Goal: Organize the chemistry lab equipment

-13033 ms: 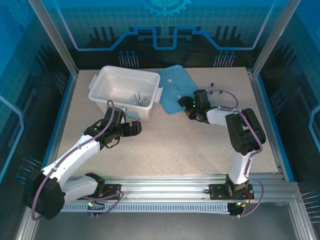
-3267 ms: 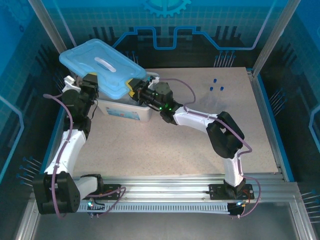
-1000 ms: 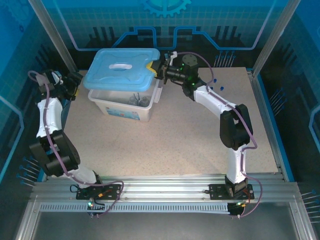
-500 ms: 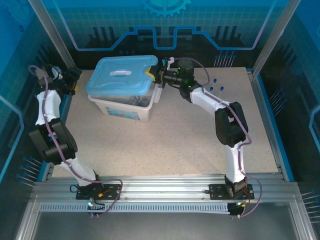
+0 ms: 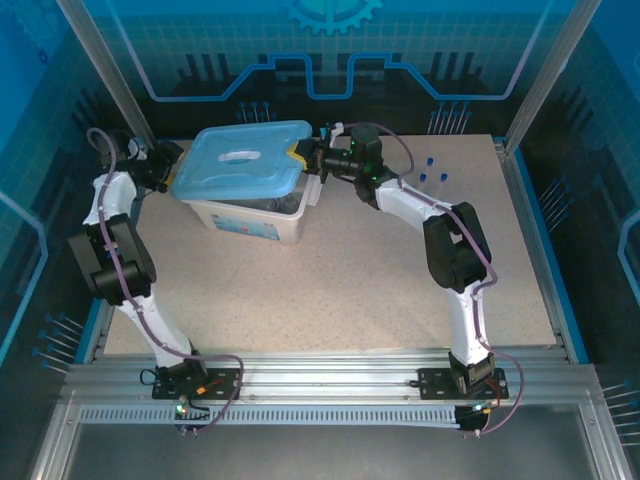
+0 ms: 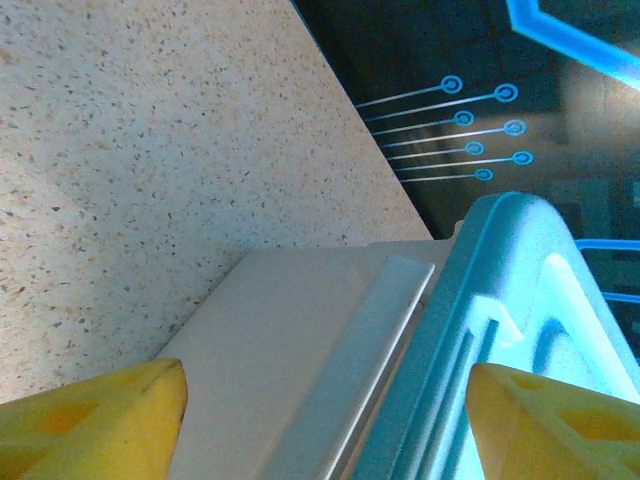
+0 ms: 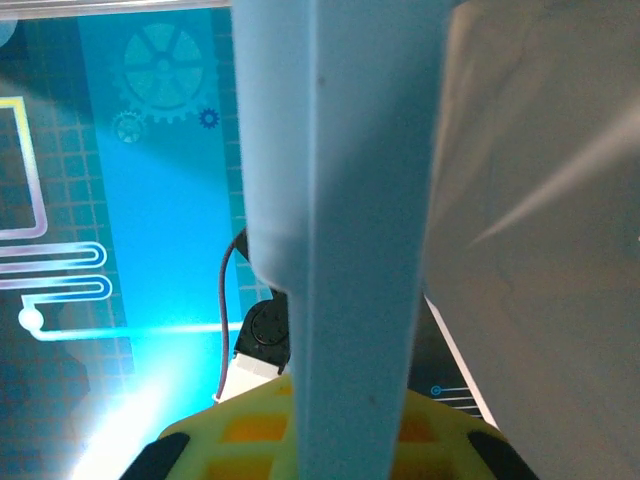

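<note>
The light-blue lid (image 5: 240,160) lies over the white bin (image 5: 250,220), with a gap along its near right side. My right gripper (image 5: 305,157) is shut on the lid's right edge; in the right wrist view that lid edge (image 7: 340,200) runs between my yellow fingers (image 7: 250,440). My left gripper (image 5: 165,165) stands open at the bin's left end, its jaws apart either side of the bin's rim (image 6: 390,330) and the lid (image 6: 520,290), touching neither. Dim glassware (image 5: 270,202) shows inside the bin. Blue-capped tubes (image 5: 430,176) lie at the back right.
The bin sits at the table's back left, near the left frame post (image 5: 110,70) and the blue back wall. The speckled table (image 5: 330,290) stretches in front of the bin and out to the right.
The right gripper has lifted the lid and shifted it left onto the bin. The left gripper has swung left, up to the bin's left end.
</note>
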`<state>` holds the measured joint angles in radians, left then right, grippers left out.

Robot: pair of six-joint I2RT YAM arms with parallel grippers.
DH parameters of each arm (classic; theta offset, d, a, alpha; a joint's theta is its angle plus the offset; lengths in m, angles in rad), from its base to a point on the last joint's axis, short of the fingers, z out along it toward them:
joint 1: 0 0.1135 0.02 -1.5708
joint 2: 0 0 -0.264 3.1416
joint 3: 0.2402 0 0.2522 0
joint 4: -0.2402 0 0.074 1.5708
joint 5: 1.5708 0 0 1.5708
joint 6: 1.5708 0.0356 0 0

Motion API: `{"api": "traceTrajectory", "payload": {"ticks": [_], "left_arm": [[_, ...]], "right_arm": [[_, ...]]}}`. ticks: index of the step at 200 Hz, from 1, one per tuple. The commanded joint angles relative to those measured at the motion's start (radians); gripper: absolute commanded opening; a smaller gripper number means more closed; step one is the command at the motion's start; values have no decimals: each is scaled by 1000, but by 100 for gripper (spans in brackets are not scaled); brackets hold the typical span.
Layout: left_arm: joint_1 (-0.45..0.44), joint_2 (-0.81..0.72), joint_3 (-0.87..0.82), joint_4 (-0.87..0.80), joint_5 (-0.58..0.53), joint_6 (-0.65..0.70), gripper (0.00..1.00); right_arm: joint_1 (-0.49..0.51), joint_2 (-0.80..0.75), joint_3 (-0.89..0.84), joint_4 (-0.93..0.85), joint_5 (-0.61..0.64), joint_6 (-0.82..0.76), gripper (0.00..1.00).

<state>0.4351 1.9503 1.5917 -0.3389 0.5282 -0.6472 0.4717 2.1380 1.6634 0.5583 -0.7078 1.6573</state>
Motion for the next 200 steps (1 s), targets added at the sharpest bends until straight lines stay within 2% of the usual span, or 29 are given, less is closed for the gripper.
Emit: {"api": "traceTrajectory", "payload": {"ticks": [1,122,164,200], "left_arm": [[-13,22,40,1,-8,27,75],[-20,29,40,-23,-36,43,74],[-36,37,43,-34,-36,58,74],[-48,17,14,15,-19,46,71]], "right_arm": [[-5,11,-7,75,-5,6,6],[-46,-10,-127,125,-18,14,8],[-50,-9,-136,135,-21,15,21],[-50,-7,-144,141,-21,19,26]]}}
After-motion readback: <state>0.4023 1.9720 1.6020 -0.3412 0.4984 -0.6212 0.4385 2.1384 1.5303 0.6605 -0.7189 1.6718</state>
